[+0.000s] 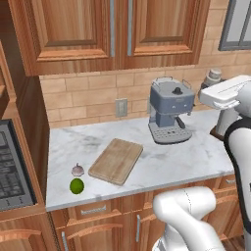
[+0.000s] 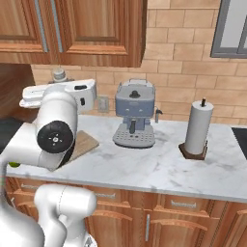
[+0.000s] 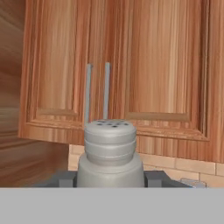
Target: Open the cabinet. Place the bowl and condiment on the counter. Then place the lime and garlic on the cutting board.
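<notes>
Closest to the hand camera, one condiment shaker [image 3: 110,153] sits pinched between the gripper [image 3: 110,178] fingers, held up before two closed cabinet doors [image 3: 57,70] with two grey bar handles. On the marble counter [image 1: 196,157] lie one cutting board [image 1: 116,160], one garlic [image 1: 77,170], one lime [image 1: 76,186], beside one coffee machine [image 1: 169,110].

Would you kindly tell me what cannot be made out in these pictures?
- Inside of the cabinet: all views, it is shut.
- Most of the cutting board: right base view, the arm covers it.
- Lower part of the condiment: hand view, cut off at the bottom.
</notes>
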{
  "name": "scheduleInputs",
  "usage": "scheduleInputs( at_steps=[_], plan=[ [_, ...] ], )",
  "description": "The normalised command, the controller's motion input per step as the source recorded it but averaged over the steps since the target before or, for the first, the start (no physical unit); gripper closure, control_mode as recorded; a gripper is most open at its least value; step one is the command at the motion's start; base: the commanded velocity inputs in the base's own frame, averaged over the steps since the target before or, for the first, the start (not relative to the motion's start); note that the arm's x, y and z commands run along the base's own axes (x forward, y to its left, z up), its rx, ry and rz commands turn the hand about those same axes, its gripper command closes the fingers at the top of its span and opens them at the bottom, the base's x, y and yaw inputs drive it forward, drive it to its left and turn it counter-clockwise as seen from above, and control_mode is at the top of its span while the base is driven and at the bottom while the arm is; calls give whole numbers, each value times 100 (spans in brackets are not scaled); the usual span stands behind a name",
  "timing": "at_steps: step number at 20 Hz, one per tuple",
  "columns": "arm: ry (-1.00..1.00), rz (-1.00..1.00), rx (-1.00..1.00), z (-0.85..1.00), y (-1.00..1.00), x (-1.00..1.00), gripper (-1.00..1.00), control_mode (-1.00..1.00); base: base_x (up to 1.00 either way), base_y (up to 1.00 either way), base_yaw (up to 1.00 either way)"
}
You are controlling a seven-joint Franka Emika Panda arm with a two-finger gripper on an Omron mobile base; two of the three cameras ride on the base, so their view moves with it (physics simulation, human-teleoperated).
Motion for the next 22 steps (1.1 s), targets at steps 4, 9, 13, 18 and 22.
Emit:
scheduleInputs(
  at_steps=[4,9,13,18,22],
  plan=[
    [-5,19,4,-39,-15,14,100,-100,0,0,0],
    [0,17,1,-32,-6,2,100,-100,0,0,0],
    [0,13,0,-24,0,5,100,-100,0,0,0],
    [0,7,-1,-23,0,8,100,-100,0,0,0],
    [0,5,-1,-22,0,3,100,-100,0,0,0]
  ],
)
